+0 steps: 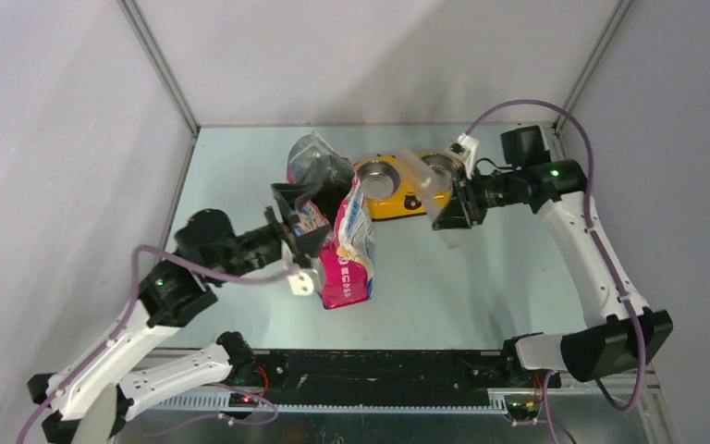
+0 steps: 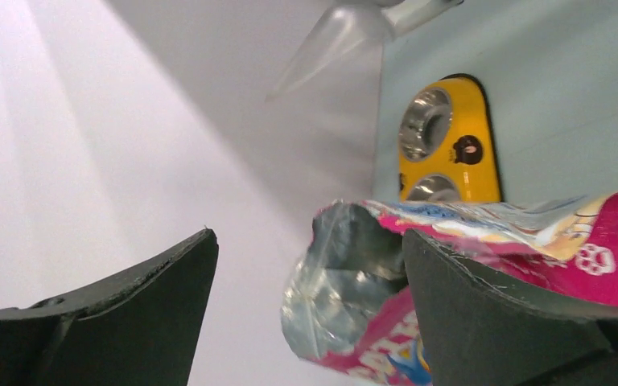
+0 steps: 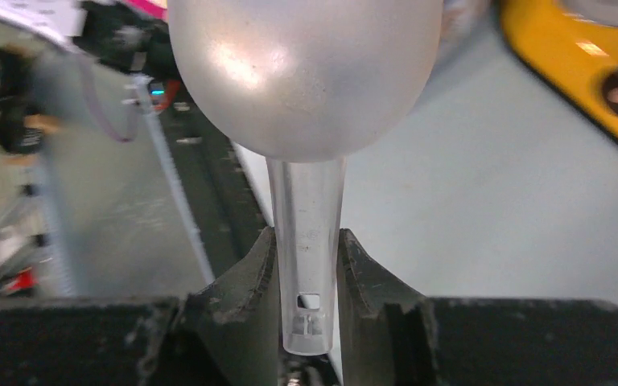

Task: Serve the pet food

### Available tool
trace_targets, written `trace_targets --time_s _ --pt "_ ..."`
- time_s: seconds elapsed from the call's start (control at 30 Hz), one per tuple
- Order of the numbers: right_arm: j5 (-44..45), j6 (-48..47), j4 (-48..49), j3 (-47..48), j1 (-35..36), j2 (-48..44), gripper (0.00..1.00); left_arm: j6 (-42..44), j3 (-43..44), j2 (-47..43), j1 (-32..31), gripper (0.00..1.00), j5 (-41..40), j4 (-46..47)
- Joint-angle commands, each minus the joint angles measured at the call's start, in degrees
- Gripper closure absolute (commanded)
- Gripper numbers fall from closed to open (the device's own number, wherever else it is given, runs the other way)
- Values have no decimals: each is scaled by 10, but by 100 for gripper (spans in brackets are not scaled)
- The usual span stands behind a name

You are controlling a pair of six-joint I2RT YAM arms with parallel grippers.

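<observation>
The pink-and-blue cat food bag (image 1: 347,245) stands tilted mid-table, its silver-lined mouth (image 1: 314,162) open toward the back. No kibble shows in any view. My left gripper (image 1: 300,217) is open at the bag's left side. In the left wrist view (image 2: 307,235) its jaws stand wide apart, and the bag's mouth (image 2: 346,281) sits against the right finger (image 2: 483,314). My right gripper (image 1: 453,208) is shut on the handle of the clear plastic scoop (image 1: 421,180), held over the yellow double bowl (image 1: 397,205). The right wrist view shows the handle (image 3: 310,241) pinched, with the scoop's rounded underside above.
The yellow bowl with two steel cups (image 2: 451,145) lies to the right of the bag, near the back wall; its edge shows in the right wrist view (image 3: 579,72). Grey walls close the left, back and right. A black rail (image 1: 379,370) runs along the near edge.
</observation>
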Motion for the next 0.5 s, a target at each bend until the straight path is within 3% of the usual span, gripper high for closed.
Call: trace_targets --time_s 0.0,0.2,0.37,0.47 --pt "-140 116 -6 37 61 24 100 214 -63 12 -52 6 -45 194" --pt "-207 312 99 7 123 25 100 287 -85 39 -70 0 33 277" --pt "-221 333 123 4 151 30 100 308 -42 69 -74 4 61 194" --pt "-212 335 126 2 164 31 100 324 -39 76 -74 9 68 202"
